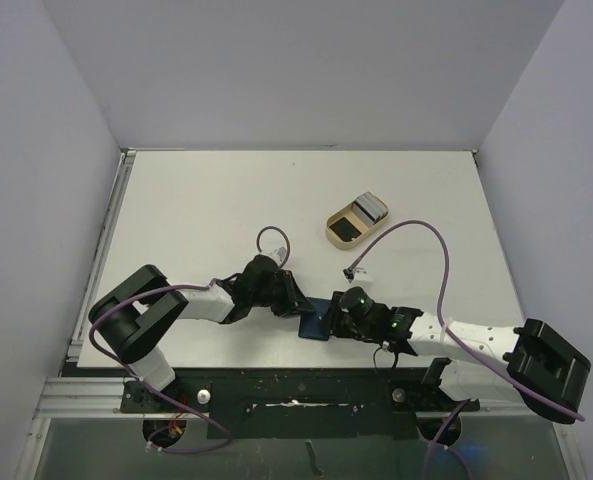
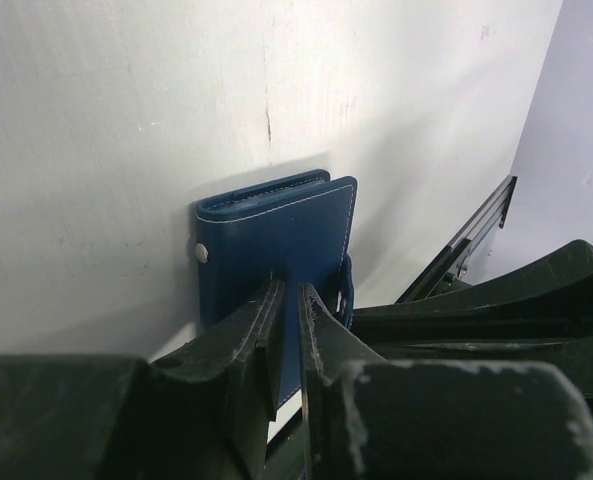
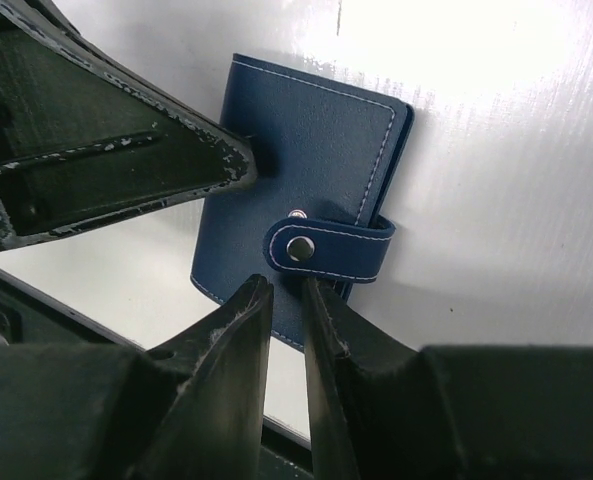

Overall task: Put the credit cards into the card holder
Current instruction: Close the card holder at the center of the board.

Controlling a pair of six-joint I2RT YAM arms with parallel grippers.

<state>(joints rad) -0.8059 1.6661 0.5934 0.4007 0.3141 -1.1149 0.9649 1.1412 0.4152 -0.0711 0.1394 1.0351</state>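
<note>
Close to the near edge of the tabletop (image 1: 196, 220), between the two arms, the blue card holder (image 1: 312, 327) lies flat and folded. Its strap (image 3: 336, 245) wraps round one edge onto the cover, and the strap's snap (image 3: 300, 248) sits just beside a second metal stud on that cover. The left fingers (image 2: 256, 335) reach over the card holder from the left, drawn close with only a thin slit between them. Blue shows through the slit, but I cannot tell whether they pinch the cover. The right fingers (image 3: 241, 335) come from the other side, likewise almost together, their tips right at the strap. I cannot make out a grip on it. Farther back and to the right, well apart, a tan oval dish (image 1: 331, 226) holds the credit cards (image 1: 372, 207), one black with pale ones beside it.
</note>
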